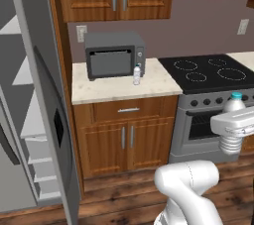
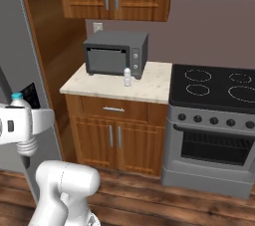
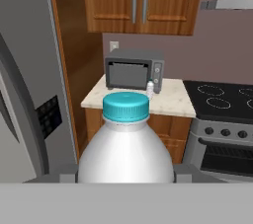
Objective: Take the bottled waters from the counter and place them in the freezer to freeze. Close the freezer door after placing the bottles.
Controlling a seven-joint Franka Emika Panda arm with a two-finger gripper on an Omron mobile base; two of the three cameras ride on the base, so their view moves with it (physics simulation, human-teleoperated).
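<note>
Gripper (image 1: 232, 129) is pinching one white ribbed teal-capped bottle (image 1: 233, 120) upright, clear of the beige speckled counter (image 1: 106, 87); second small bottle (image 1: 137, 75) is standing beside the grey toaster oven (image 1: 114, 54); freezer (image 1: 37, 144) is standing open, shelves awaiting both

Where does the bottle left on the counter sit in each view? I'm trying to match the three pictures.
Left base view: counter bottle stands upper centre, by the toaster oven's front right corner.
Right base view: counter bottle stands upper centre, before the oven's right end.
Hand view: counter bottle shows small, just above the held bottle's teal cap.
Shared landmark: the toaster oven.
</note>
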